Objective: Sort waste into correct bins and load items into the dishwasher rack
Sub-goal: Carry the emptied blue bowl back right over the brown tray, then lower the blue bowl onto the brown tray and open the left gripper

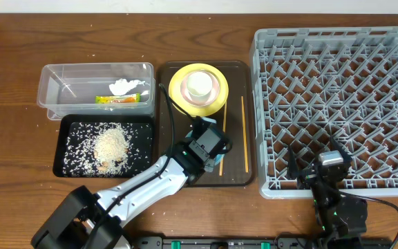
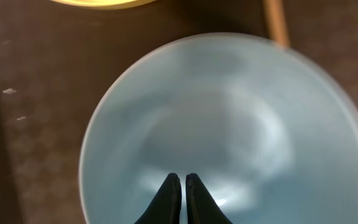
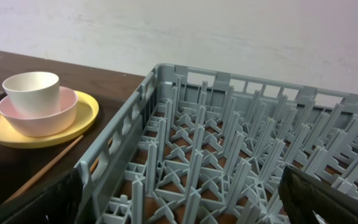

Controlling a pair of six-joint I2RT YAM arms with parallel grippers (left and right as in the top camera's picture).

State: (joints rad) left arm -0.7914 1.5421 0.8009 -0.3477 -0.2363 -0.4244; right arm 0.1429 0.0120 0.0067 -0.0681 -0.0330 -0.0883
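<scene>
Left wrist view: left gripper (image 2: 182,179) is clenched, fingertips together with nothing seen between them, light blue bowl (image 2: 241,112) right beneath it, yellow plate (image 2: 98,2) just beyond. Right gripper (image 3: 188,198) gapes wide, dishwasher rack (image 3: 229,143) straight ahead, pinkish-white bowl (image 3: 39,118) off to its left.
</scene>
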